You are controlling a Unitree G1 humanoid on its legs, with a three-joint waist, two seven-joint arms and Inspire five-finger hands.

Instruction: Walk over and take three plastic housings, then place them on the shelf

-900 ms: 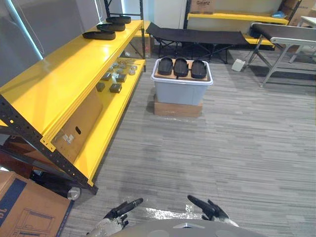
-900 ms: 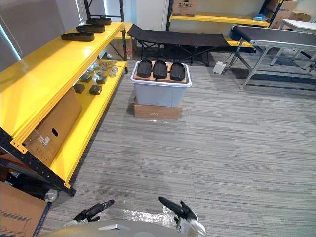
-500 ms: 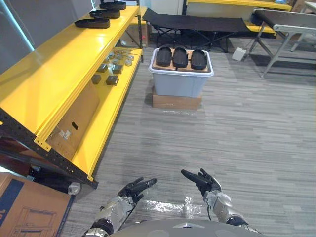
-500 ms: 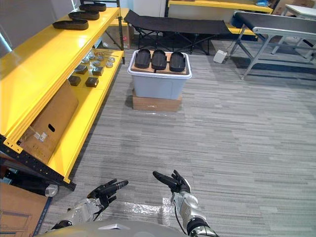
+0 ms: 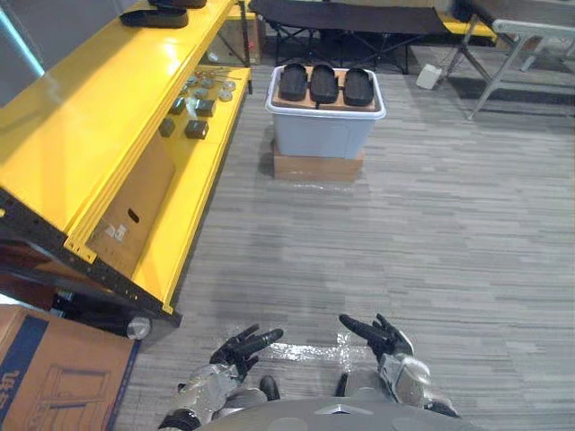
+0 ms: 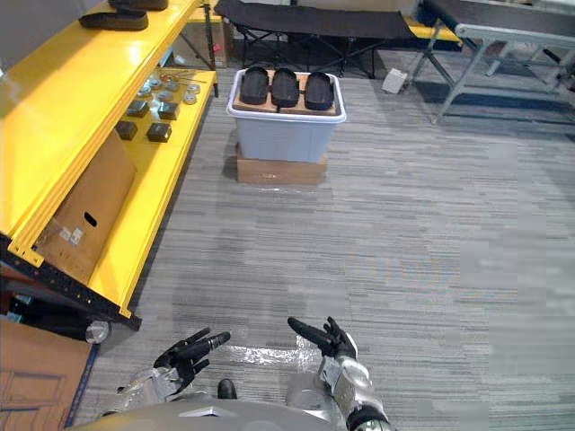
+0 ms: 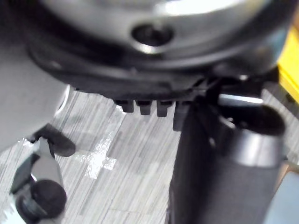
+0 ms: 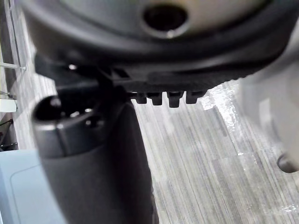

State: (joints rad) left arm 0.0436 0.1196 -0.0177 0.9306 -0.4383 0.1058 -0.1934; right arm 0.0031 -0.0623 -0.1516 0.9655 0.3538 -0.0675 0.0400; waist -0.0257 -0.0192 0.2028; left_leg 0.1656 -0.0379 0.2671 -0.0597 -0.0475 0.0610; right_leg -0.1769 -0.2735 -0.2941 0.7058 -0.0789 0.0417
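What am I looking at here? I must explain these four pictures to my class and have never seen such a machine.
This is a walking humanoid robot. The two wide pictures come from twin cameras on its head, looking down ahead. At the bottom are its left hand and right hand, both open, holding nothing. The two dark close-ups come from cameras on its wrists, looking along each hand at the grey floor. Ahead stands a grey tub on a cardboard box; three black plastic housings lie side by side on top. To the robot's left runs a yellow shelf, with further housings on its top level.
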